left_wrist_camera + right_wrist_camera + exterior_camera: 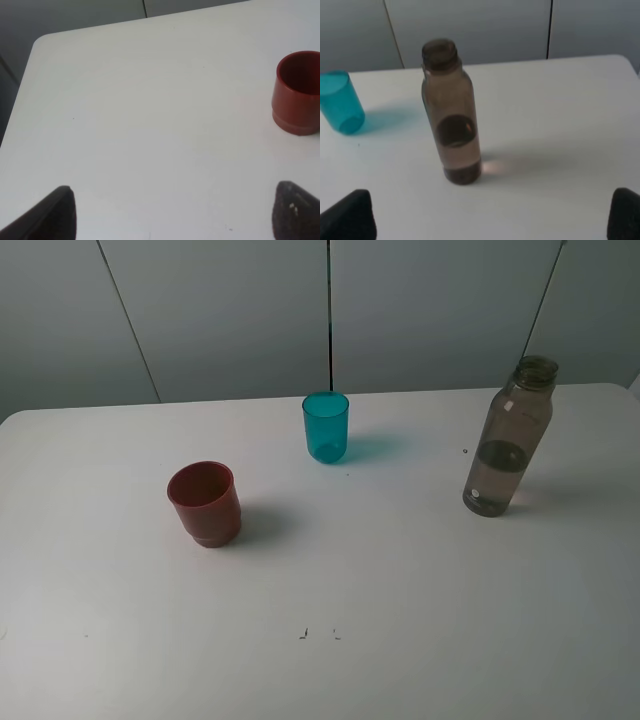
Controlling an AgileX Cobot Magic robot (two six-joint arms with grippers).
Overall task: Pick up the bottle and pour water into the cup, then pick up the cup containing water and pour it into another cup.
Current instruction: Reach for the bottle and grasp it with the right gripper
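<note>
Table: plain white matte tabletop (420, 640) with rounded corners, takes up most of the high view.
Wall: pale grey flat panels (220, 310) right behind the table's far edge, pretty bland tbh.
Seams: thin dark lines between the panels. There's one bold black vertical seam (330, 310) about mid-frame, and the others run slanted.
Marks: a couple of tiny dark scuffs (304, 634) near the table's front edge, plus a little dark speck (465, 451) further back on the right.

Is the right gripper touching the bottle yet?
Apart. The right wrist view shows the bottle standing alone, with bare table between it and both fingertips of the open right gripper.
</note>
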